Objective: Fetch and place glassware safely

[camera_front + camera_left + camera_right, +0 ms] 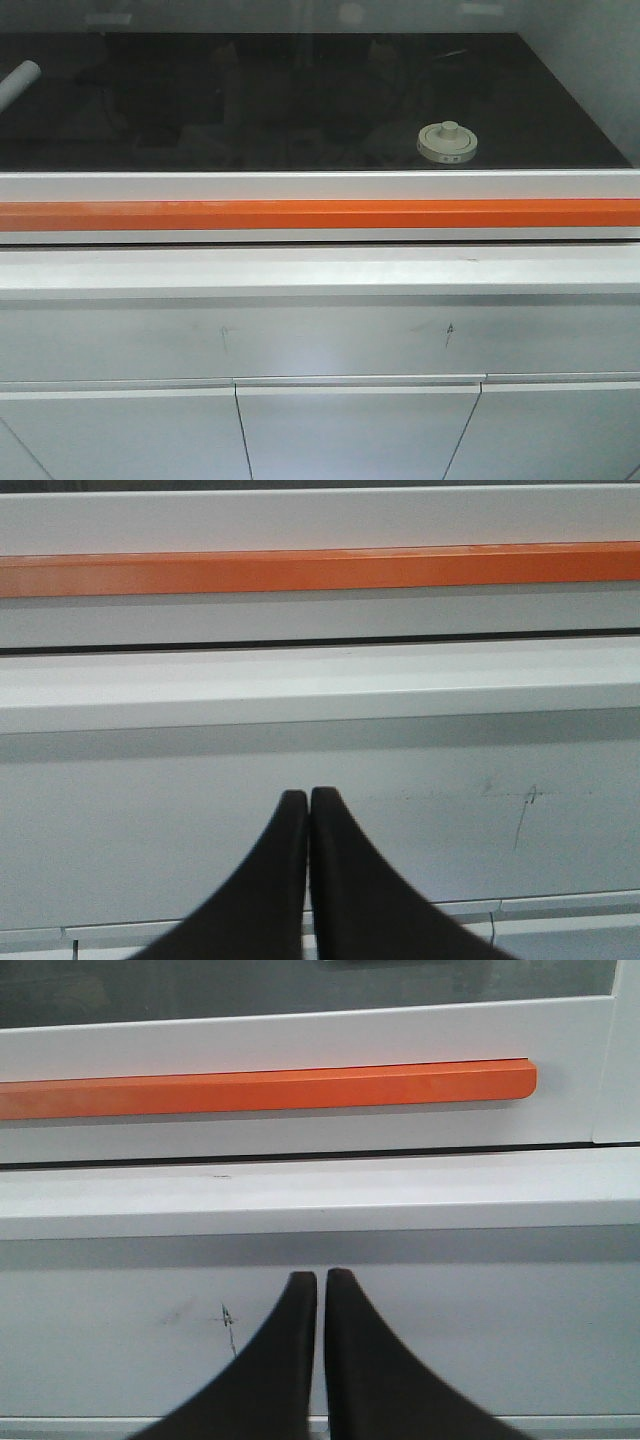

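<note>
Dark worktop, white-lidded jar, rim marks illegible

Left hand closed, right hand closed

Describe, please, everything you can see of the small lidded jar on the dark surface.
The jar is small and squat; from the front view its round cream-white lid hides most of the body, which looks like clear glass below the rim. The lid has a raised central knob and small dark marks on its edge. It stands upright and closed on the dark glossy surface, right of centre, near the white front frame. Only that surface touches it.
</note>
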Robot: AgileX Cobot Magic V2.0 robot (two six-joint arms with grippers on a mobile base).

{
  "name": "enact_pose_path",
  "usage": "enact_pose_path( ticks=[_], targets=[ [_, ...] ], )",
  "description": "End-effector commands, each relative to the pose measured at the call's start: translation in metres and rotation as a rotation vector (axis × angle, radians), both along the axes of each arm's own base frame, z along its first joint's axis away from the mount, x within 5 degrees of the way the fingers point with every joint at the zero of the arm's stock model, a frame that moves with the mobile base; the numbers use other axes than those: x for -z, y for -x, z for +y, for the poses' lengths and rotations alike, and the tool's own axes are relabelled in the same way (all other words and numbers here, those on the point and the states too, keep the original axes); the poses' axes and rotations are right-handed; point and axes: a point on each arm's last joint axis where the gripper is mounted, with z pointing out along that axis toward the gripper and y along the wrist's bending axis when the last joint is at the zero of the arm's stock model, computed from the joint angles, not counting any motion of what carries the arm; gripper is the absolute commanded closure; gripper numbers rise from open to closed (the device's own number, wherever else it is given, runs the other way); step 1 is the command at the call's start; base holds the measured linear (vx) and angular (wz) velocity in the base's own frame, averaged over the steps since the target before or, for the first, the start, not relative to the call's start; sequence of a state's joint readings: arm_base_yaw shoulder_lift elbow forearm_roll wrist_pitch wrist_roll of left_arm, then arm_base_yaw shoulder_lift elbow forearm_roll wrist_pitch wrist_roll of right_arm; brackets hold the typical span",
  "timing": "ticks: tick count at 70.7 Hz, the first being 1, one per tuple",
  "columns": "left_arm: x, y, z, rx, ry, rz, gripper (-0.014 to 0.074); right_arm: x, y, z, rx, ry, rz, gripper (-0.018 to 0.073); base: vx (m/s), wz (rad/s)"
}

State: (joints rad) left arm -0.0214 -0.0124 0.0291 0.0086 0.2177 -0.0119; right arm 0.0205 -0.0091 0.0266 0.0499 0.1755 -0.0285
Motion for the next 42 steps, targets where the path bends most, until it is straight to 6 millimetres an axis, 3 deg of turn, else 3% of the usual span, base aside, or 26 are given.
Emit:
enact_pose_path(
  ticks=[1,42],
  targets=[
    [0.0013,-0.0008,-0.0005,0.005,0.017,-0.062,0.0603,-0.0011,-0.0003,-0.0006,0.008,0.003,-0.070,0.0563,0.00,0.00],
    [-0.0016,-0.0010,-0.0005,0.006,0.019,-0.094,0.0603,-0.0065,-0.0003,-0.0009,0.011,0.011,-0.130,0.0563,0.00,0.00]
  ],
)
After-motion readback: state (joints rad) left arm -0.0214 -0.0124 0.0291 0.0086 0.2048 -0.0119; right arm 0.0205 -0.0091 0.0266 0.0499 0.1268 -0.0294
